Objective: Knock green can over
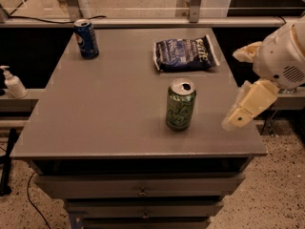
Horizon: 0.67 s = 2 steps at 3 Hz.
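As the green can [180, 105] near the bench's [109, 109] right edge seems light and stiff, the tool [237, 119] beside that edge, whose grip is open, should nudge its upper side.

This looks like a lab or test space: a grey drawer cabinet [143, 185] on speckled floor [279, 197], metal railing [143, 22] behind, a loose cable [28, 200], and a pump bottle [14, 83] on a ledge. The gripper [232, 88] hangs at the cabinet's right edge, fingers spread.
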Each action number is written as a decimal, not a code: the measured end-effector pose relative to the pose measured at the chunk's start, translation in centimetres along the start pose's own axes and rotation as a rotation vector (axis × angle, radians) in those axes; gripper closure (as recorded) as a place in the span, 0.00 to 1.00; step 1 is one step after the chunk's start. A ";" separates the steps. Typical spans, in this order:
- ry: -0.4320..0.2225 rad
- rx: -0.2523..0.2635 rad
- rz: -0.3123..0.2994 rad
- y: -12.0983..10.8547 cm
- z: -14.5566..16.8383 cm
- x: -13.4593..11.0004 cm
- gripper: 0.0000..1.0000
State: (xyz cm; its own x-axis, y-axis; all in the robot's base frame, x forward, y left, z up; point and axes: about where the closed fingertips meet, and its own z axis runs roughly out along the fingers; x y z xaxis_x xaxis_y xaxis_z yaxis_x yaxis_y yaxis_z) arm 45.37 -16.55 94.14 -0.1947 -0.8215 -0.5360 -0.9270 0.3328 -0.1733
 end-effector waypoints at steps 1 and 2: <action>-0.190 -0.058 0.090 0.0 4.1 -1.8 0.00; -0.377 -0.100 0.156 -0.4 7.5 -3.3 0.00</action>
State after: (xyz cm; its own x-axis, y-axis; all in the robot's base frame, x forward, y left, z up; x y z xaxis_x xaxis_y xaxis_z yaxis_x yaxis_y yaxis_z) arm 48.75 -10.47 89.80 -0.2210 -0.5316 -0.8176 -0.9260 0.3776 0.0048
